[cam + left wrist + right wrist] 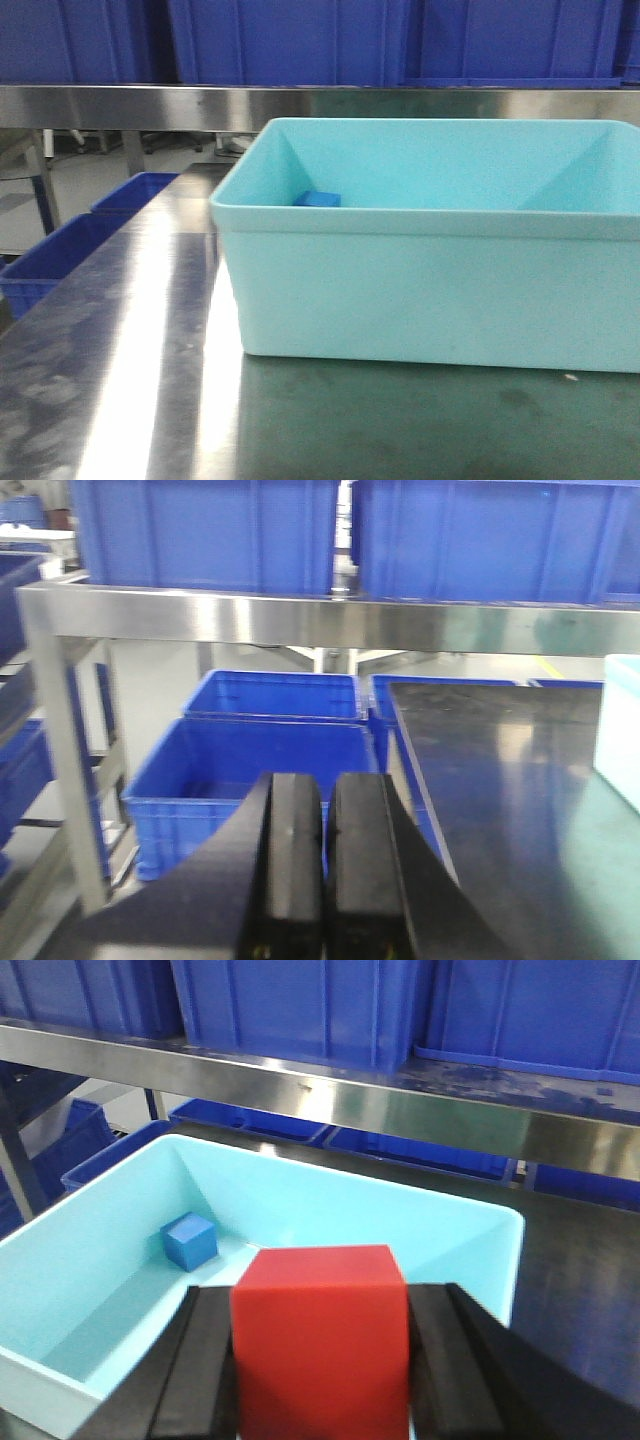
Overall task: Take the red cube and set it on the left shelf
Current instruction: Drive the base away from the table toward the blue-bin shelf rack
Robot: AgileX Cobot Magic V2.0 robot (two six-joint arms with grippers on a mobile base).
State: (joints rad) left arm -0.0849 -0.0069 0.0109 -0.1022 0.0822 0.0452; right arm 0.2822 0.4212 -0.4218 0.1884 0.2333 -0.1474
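Note:
In the right wrist view my right gripper (322,1360) is shut on the red cube (322,1335) and holds it above the light-blue bin (70,1230). The red cube does not show in the front view. My left gripper (325,865) is shut and empty, left of the tabletop edge and facing the left shelf (300,620), a brushed steel rack with a flat front rail and big blue crates (210,530) on top. The shelf rail also shows in the front view (130,105) and the right wrist view (420,1110).
A small blue cube (189,1241) lies in the bin's far left corner, also seen in the front view (318,199). The bin stands on the shiny steel tabletop (120,380). Blue crates (250,770) sit low, under the shelf and left of the table.

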